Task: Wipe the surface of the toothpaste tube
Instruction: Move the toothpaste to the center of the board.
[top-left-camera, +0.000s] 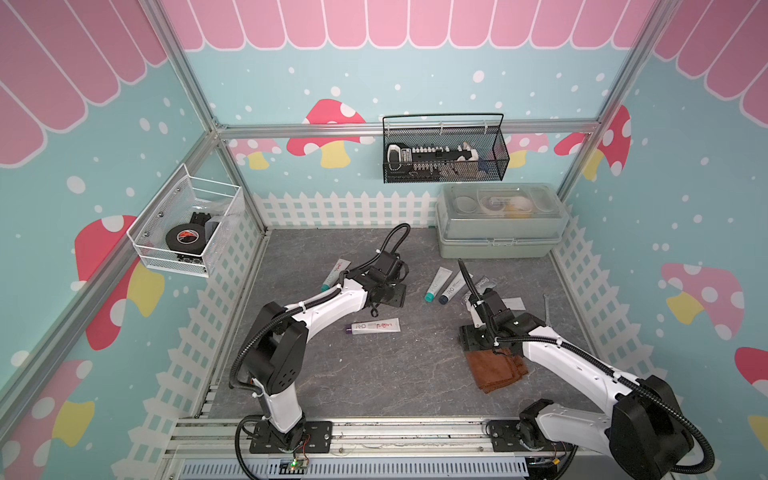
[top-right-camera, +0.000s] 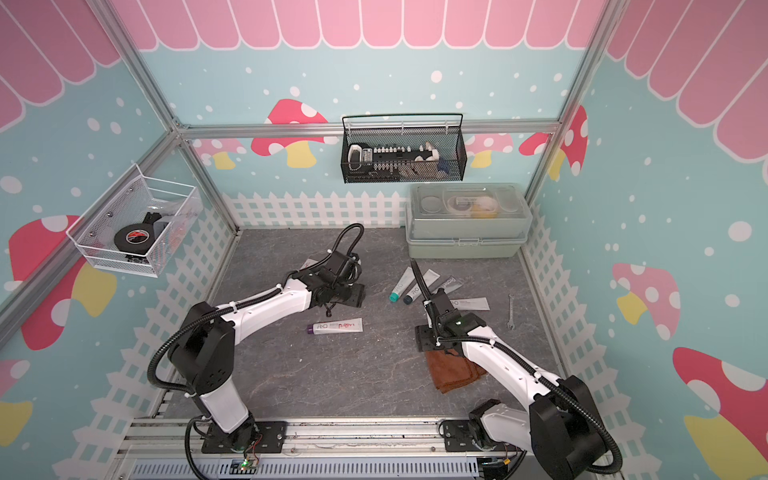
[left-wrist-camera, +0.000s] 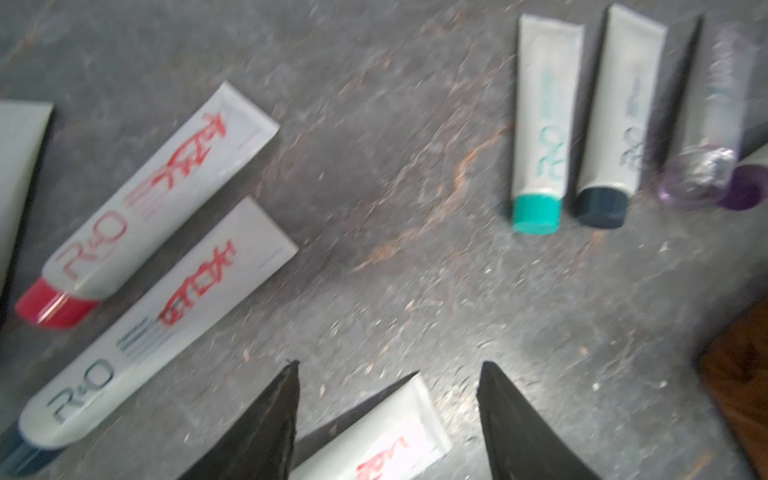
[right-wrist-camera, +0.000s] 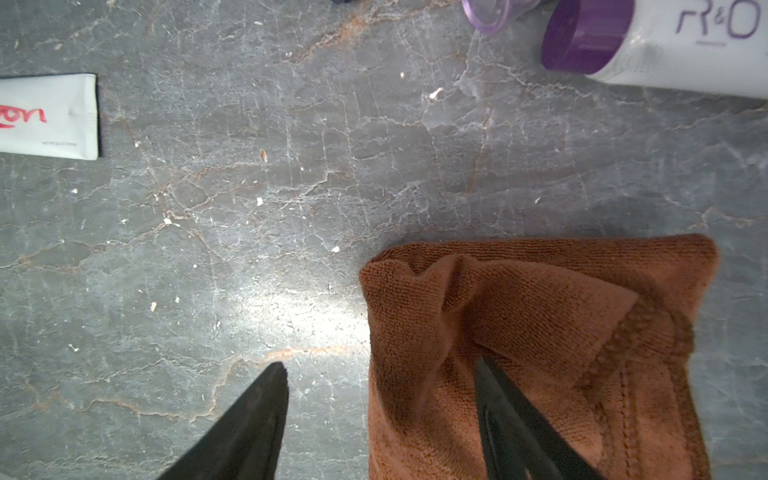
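Observation:
The toothpaste tube (top-left-camera: 376, 327) (top-right-camera: 338, 327), white with a purple cap and a red scribble, lies flat mid-table. My left gripper (top-left-camera: 388, 296) (left-wrist-camera: 389, 365) hovers just behind it, open. The left wrist view, which is blurred, shows the tube's crimped end (left-wrist-camera: 374, 432) on the table below the jaws, ungripped. A folded brown cloth (top-left-camera: 496, 370) (right-wrist-camera: 540, 332) lies on the right. My right gripper (top-left-camera: 471, 336) (right-wrist-camera: 380, 363) is open at its far-left edge, one finger (right-wrist-camera: 511, 415) over the cloth and the other over bare table. The tube's end (right-wrist-camera: 45, 116) shows in the right wrist view.
Other tubes lie around: teal-capped (top-left-camera: 437, 284) and dark-capped (top-left-camera: 452, 288) at centre right, another (top-left-camera: 336, 274) by the left arm, red-capped (left-wrist-camera: 145, 199) and blue-capped (left-wrist-camera: 158, 324) ones. A lidded box (top-left-camera: 498, 224) stands back right, a wrench (top-left-camera: 547, 307) near the right wall.

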